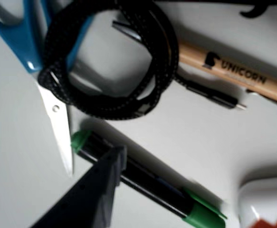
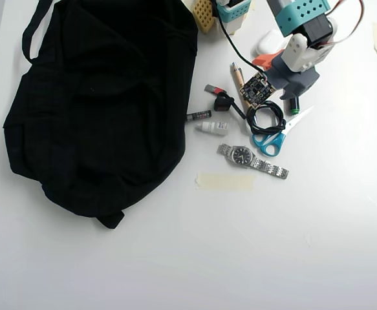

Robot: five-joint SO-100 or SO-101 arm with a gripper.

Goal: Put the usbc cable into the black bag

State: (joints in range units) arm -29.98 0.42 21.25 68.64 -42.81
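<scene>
Thin black braided usbc cable [image 1: 107, 61], wound in round coil, lay on white table [image 2: 317, 213], partly over handles of blue-handled scissors [image 1: 22, 33], and across tip end of wooden "UNICORN" pen [image 1: 238, 71]. Coil well apart from large soft black fabric bag [image 2: 97, 103], w/ small clutter between in overhead view. Gripper [image 1: 107, 164] hovered above coil, over green-capped black marker [image 1: 143, 183] in wrist view; only one dark finger visible, so couldn't tell if released or clenched; nothing seen grasped. Risks, as judgement: jaws could snag scissors handle along w/ coil, since cable overlaps it; loose plug end [image 1: 214, 97] could trail & drag pen; coil could unwind on lift & catch bag rim.
</scene>
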